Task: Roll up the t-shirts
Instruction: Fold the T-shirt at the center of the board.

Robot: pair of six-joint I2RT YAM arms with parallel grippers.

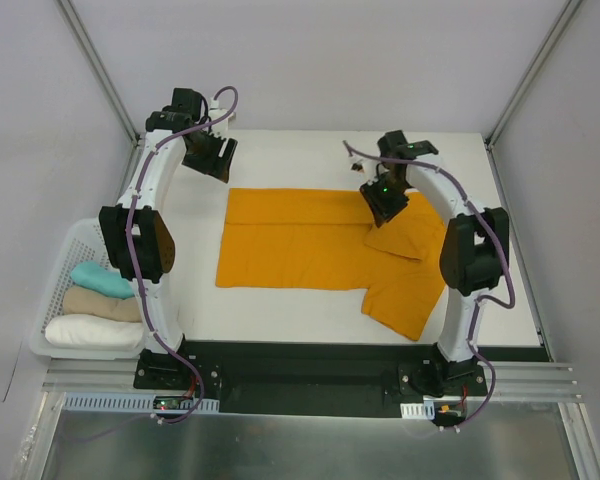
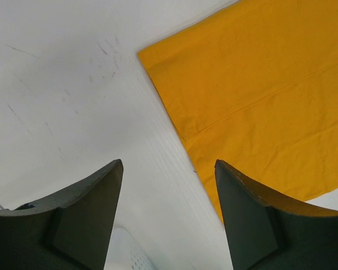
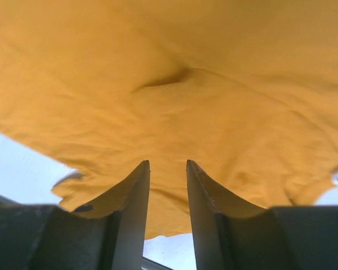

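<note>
Orange shirt [image 1: 310, 245] lying flat mid-table, far side folded in, folded sleeve [image 1: 400, 235] doubled over body, other sleeve sticking out toward near edge. You are handling light, limp, thin cloth, likely sagging, creasing and sliding on smooth table [image 1: 280, 320]. Pinching hem corners through both layers is looking safest.

Right gripper [image 3: 167, 163] hovering over sleeve area, jaws narrowly parted, nothing visibly clamped. Left gripper [image 2: 168, 162] spread wide, empty, hanging over bare table beside hem corner [image 2: 139, 54].

Teal roll [image 1: 100, 278], tan roll [image 1: 100, 303], white roll [image 1: 90, 332] sitting in basket [image 1: 65, 245] at left.
</note>
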